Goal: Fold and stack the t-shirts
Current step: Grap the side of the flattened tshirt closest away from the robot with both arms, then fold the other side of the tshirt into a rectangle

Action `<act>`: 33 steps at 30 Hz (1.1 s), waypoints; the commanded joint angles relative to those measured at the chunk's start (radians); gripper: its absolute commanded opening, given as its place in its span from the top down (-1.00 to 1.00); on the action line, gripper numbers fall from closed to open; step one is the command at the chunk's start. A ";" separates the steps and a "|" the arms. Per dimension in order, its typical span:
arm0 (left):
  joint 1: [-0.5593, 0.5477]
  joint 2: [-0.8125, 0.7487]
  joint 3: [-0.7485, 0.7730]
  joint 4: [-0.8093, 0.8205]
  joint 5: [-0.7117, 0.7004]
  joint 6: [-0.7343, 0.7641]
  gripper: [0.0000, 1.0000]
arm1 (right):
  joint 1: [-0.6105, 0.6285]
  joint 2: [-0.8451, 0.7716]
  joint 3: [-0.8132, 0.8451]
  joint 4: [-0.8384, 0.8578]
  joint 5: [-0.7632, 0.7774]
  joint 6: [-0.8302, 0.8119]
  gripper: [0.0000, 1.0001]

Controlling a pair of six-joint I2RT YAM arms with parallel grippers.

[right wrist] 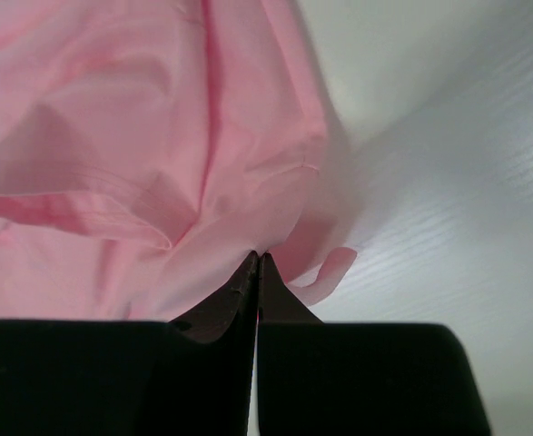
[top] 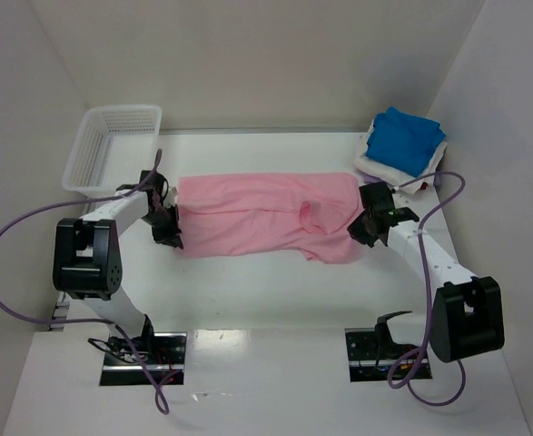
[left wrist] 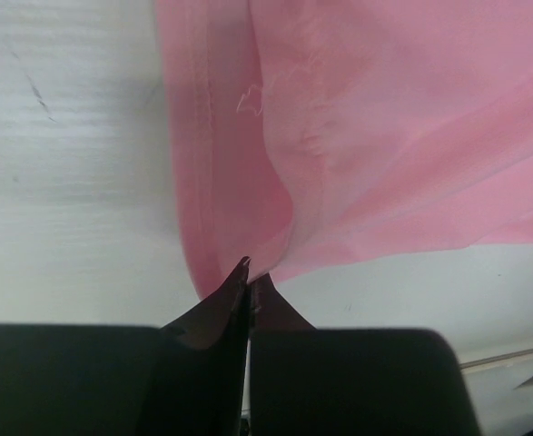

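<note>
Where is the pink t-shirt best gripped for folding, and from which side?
At its two short ends, toward the near side, each approached from outside. The pink t-shirt lies spread sideways across the table, so its ends point left and right. The left end effector and right end effector are shut on those edges.

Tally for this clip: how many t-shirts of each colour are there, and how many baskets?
pink t-shirt: 1
blue t-shirt: 1
white t-shirt: 1
white mesh basket: 1
Total: 4
</note>
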 commanded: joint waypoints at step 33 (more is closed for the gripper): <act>0.095 0.324 0.576 0.079 0.062 -0.011 1.00 | -0.212 0.414 0.454 0.307 -0.158 -0.248 1.00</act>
